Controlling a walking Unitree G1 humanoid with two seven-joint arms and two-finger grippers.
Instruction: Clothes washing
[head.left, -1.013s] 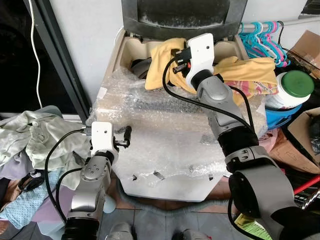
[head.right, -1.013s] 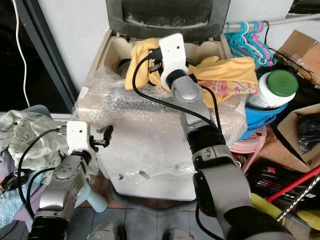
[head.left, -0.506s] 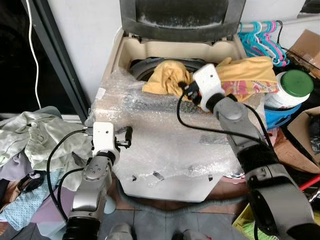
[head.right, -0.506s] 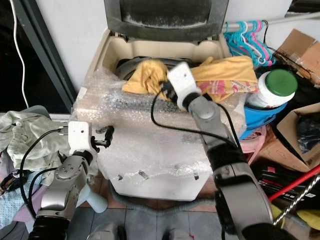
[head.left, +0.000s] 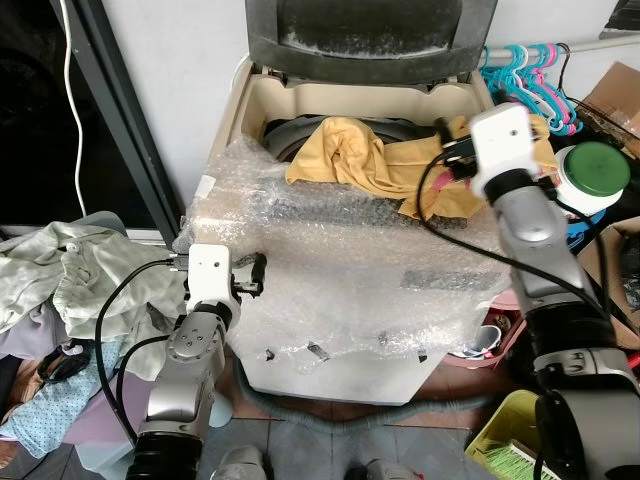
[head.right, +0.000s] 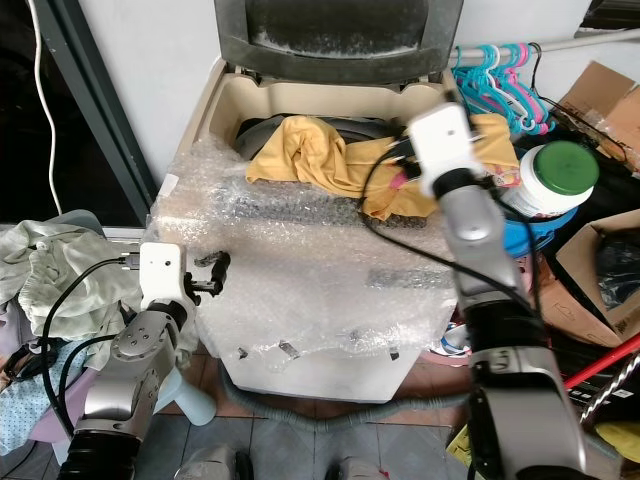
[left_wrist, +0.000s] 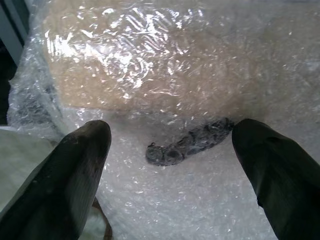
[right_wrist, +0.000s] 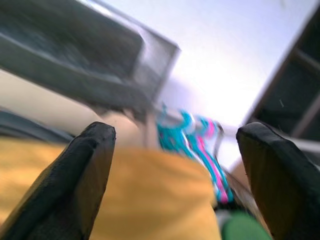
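Loading step: yellow cloth garment (head.left: 360, 160) draped half in cream top-loading washing machine (head.left: 250, 110), half over right rim. Right gripper (right_wrist: 175, 150) spread, empty, above it. Left gripper (left_wrist: 170, 150) spread, idle near bubble wrap (head.left: 330, 270). Next: regrasp, push into drum.

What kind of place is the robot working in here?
Probably a home laundry corner: an open top-loading washing machine with a yellow garment draped into its drum, plastic hangers on a rail, and a heap of clothes on plastic tubs.

Washing machine (head.left: 330, 350) under bubble wrap (head.left: 340, 260), yellow garment (head.left: 350, 160) on top
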